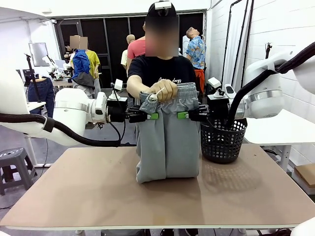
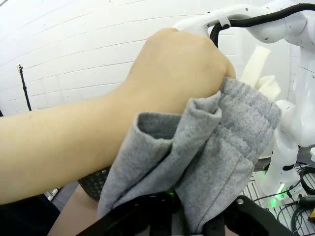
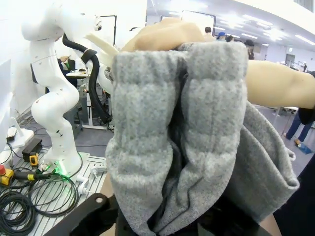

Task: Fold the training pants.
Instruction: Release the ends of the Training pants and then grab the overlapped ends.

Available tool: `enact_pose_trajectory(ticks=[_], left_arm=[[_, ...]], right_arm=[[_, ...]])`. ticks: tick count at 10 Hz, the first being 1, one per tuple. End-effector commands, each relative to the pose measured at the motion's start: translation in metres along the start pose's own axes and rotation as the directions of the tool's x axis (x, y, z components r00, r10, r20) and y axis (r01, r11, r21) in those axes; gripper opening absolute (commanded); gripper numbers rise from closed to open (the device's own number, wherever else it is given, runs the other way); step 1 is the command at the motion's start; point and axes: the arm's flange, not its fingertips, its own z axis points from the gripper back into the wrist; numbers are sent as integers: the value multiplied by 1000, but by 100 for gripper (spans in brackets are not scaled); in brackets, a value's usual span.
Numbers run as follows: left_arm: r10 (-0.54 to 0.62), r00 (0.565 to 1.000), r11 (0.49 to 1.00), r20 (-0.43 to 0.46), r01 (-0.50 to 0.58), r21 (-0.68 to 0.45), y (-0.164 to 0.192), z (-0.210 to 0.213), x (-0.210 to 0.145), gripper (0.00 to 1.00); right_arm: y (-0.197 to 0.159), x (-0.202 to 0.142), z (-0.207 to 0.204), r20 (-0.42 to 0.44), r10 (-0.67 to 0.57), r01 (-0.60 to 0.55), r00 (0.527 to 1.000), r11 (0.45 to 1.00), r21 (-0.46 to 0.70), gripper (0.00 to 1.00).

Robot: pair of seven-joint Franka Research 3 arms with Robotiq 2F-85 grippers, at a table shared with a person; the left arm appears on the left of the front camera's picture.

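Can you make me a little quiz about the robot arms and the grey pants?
1. True or false: the training pants lie flat on the table.
2. What stands on the table beside the right gripper? A) a black mesh basket B) a red bucket C) a pile of books
3. Fill in: the waistband is gripped from above by the person's ____.
Key: 1. False: they hang upright with their lower end on the table, and the left gripper and right gripper pinch them near the top. 2. A. 3. hand.
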Motion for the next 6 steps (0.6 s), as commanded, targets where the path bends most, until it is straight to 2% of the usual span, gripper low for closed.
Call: enact_pose_trajectory(ticks=[1,2,3,6], left_arm=[[-4,998,1000,55,2,27,-4,9,-2,73],[-6,998,999,61,4,34,-6,11,-2,93],[-9,998,999,69,6,41,-6,14,-3,100],[-8,996,998,90,2,66,-11,20,-7,100]], right_arm=[[-8,3,-4,-22,-20,20,1000,1000,15,79],[-10,4,-6,-27,-19,20,999,1000,22,98],[-12,4,-9,-33,-21,22,999,999,27,100],[-14,4,-13,-41,-25,26,999,999,36,100]])
